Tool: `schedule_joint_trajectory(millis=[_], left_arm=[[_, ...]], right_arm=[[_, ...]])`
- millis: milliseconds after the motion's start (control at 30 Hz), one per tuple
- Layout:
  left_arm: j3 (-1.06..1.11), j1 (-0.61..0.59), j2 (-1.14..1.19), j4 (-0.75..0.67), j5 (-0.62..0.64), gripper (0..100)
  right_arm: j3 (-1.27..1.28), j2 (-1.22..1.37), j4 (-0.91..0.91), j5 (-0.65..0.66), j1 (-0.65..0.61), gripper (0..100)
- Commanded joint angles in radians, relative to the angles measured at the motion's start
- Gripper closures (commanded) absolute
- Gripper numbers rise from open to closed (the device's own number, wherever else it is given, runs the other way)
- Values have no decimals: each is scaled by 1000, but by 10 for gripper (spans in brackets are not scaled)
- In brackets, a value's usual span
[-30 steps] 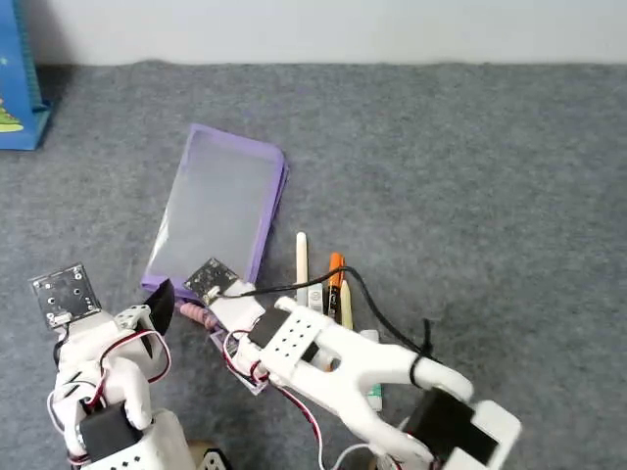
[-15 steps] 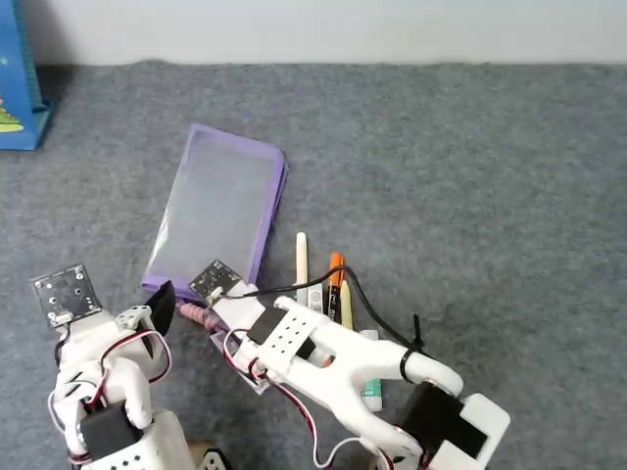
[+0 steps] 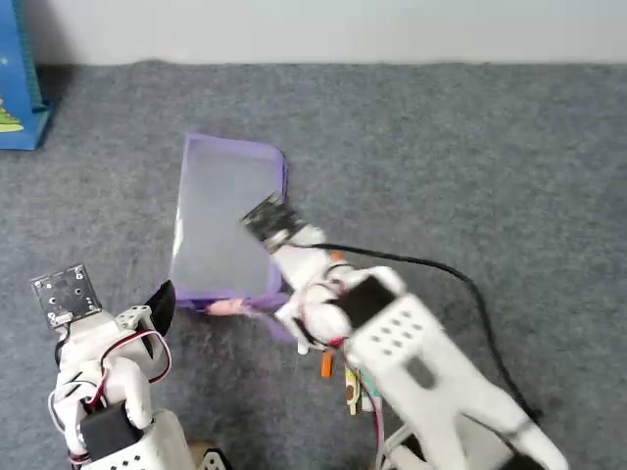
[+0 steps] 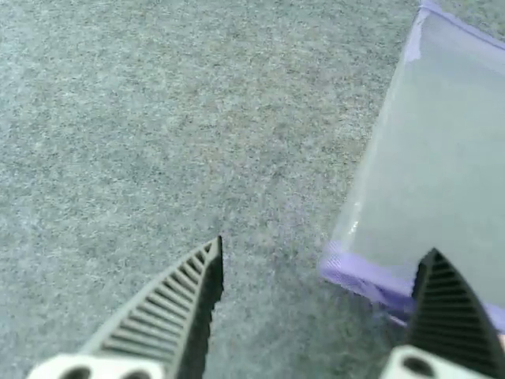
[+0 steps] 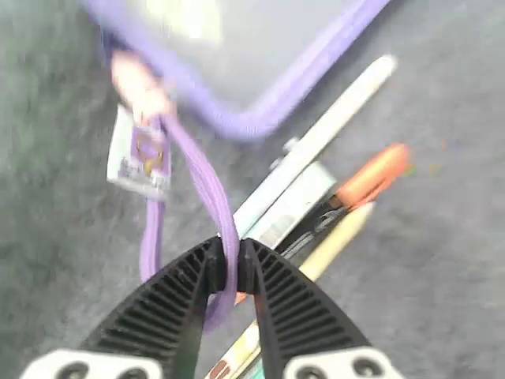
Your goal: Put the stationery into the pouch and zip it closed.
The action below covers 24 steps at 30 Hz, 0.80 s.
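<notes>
The purple pouch (image 3: 220, 215) with a translucent face lies left of centre. A pink zipper pull (image 3: 227, 306) sits at its near edge. My right gripper (image 5: 229, 253) is shut on the pouch's purple strap (image 5: 201, 178), beside a small label tag (image 5: 138, 154). In the high view this gripper (image 3: 294, 328) sits at the pouch's near right corner. A white pen (image 5: 331, 118), an orange marker (image 5: 371, 175) and a cream pencil (image 5: 335, 237) lie together beside the pouch, mostly hidden under the right arm in the high view. My left gripper (image 4: 323, 253) stands open just short of the pouch's (image 4: 430, 166) near left corner.
A blue box (image 3: 15, 78) stands at the far left against the back wall. Grey carpet covers the table, with free room right of and beyond the pouch. The right arm's black cable (image 3: 460, 274) trails across the mat.
My right arm swung forward and right with the strap in its grip. The pouch turned from slanted to nearly square, its near end shifting right. The left arm stayed put.
</notes>
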Motion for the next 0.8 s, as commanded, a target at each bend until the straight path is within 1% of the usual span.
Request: schedule_joint_trajectory(millis=[0,167,433,600,700,767], left_arm=[[-7,12,-8,-3,-3,633],[-7,98,-8,3,-8,633],[2,209,-3,52,-126,630],[21,324,-6,83,-158,629],[19,359,-8,89,-157,629],[4,359,-8,91,-153,618]], right_arm=[[-17,-162,4,20,51,991],[-23,-294,-5,14,51,991],[-20,-447,-31,12,56,991],[-21,-489,-35,11,51,991],[-23,-499,-71,11,50,991],[-23,-499,-97,9,50,991]])
